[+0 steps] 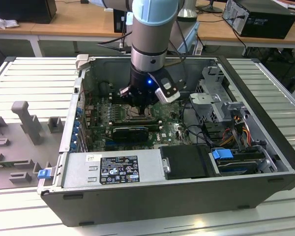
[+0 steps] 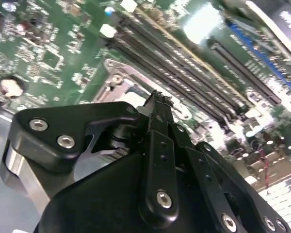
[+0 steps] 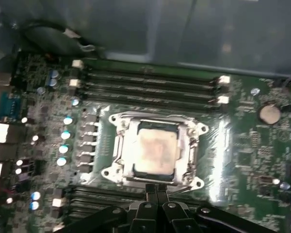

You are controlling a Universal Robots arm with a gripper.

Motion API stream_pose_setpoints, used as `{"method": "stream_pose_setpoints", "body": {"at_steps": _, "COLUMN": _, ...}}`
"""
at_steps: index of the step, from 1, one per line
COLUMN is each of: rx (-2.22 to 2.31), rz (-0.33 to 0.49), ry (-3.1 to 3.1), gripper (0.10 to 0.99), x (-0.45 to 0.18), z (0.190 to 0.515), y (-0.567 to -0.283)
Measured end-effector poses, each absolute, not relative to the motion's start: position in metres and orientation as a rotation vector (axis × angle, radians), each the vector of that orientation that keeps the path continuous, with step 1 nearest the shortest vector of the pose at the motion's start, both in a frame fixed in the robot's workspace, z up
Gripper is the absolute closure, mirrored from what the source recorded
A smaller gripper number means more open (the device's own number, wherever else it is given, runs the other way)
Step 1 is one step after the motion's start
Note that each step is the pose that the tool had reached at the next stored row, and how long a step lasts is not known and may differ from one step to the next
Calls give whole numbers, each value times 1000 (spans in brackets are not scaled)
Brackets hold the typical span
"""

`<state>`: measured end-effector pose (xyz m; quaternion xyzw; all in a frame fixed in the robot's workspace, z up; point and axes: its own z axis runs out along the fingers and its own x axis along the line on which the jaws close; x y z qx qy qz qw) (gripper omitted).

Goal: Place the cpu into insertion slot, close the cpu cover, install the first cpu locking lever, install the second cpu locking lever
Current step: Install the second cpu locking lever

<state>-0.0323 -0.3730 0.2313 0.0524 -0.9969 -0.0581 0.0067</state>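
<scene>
The cpu (image 3: pixel 155 153), a pale beige square, lies in the insertion slot (image 3: pixel 117 150) on the green motherboard. The silver cpu cover (image 3: pixel 191 145) lies flat around it, framing the chip through its window. My gripper (image 3: pixel 156 186) is shut with nothing between its fingers, its tips right at one edge of the socket frame. In the second wrist view the gripper (image 2: pixel 157 98) hangs just over the cover's rim (image 2: pixel 117 77). In the exterior view the gripper (image 1: pixel 137 104) reaches down into the open computer case over the insertion slot (image 1: pixel 139 116). I cannot make out the locking levers.
Long black memory slots (image 3: pixel 150 82) run beside the socket, with a coin battery (image 3: pixel 269 113) near them. A black card (image 1: pixel 130 132), the power supply (image 1: pixel 113 169), a drive cage (image 1: pixel 221 103) and cables (image 1: pixel 238 128) crowd the case around the arm.
</scene>
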Motion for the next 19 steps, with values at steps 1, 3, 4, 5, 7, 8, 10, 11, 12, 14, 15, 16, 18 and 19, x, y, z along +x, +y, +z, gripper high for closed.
{"method": "stream_pose_setpoints", "body": {"at_steps": 1, "rx": 164, "rz": -182, "ry": -3119, "gripper": 980, "x": -37, "z": 230, "y": -375}}
{"method": "stream_pose_setpoints", "body": {"at_steps": 3, "rx": 164, "rz": -183, "ry": -3119, "gripper": 980, "x": -44, "z": 230, "y": -379}}
{"method": "stream_pose_setpoints", "body": {"at_steps": 4, "rx": 164, "rz": -190, "ry": -3118, "gripper": 980, "x": -49, "z": 230, "y": -381}}
{"method": "stream_pose_setpoints", "body": {"at_steps": 5, "rx": 164, "rz": -200, "ry": -3118, "gripper": 980, "x": -51, "z": 229, "y": -382}}
{"method": "stream_pose_setpoints", "body": {"at_steps": 7, "rx": 164, "rz": -225, "ry": -3117, "gripper": 980, "x": -55, "z": 227, "y": -383}}
{"method": "stream_pose_setpoints", "body": {"at_steps": 8, "rx": 164, "rz": -230, "ry": -3117, "gripper": 980, "x": -55, "z": 225, "y": -383}}
{"method": "stream_pose_setpoints", "body": {"at_steps": 10, "rx": 164, "rz": -236, "ry": -3117, "gripper": 980, "x": -55, "z": 221, "y": -383}}
{"method": "stream_pose_setpoints", "body": {"at_steps": 11, "rx": 164, "rz": -238, "ry": -3117, "gripper": 980, "x": -55, "z": 219, "y": -383}}
{"method": "stream_pose_setpoints", "body": {"at_steps": 12, "rx": 164, "rz": -239, "ry": -3117, "gripper": 980, "x": -55, "z": 218, "y": -383}}
{"method": "stream_pose_setpoints", "body": {"at_steps": 14, "rx": 164, "rz": -246, "ry": -3116, "gripper": 980, "x": -56, "z": 214, "y": -384}}
{"method": "stream_pose_setpoints", "body": {"at_steps": 15, "rx": 164, "rz": -254, "ry": -3116, "gripper": 980, "x": -56, "z": 213, "y": -384}}
{"method": "stream_pose_setpoints", "body": {"at_steps": 16, "rx": 165, "rz": -270, "ry": -3115, "gripper": 980, "x": -58, "z": 213, "y": -385}}
{"method": "stream_pose_setpoints", "body": {"at_steps": 18, "rx": 165, "rz": -294, "ry": -3114, "gripper": 980, "x": -61, "z": 212, "y": -389}}
{"method": "stream_pose_setpoints", "body": {"at_steps": 19, "rx": 165, "rz": -302, "ry": -3113, "gripper": 980, "x": -62, "z": 212, "y": -391}}
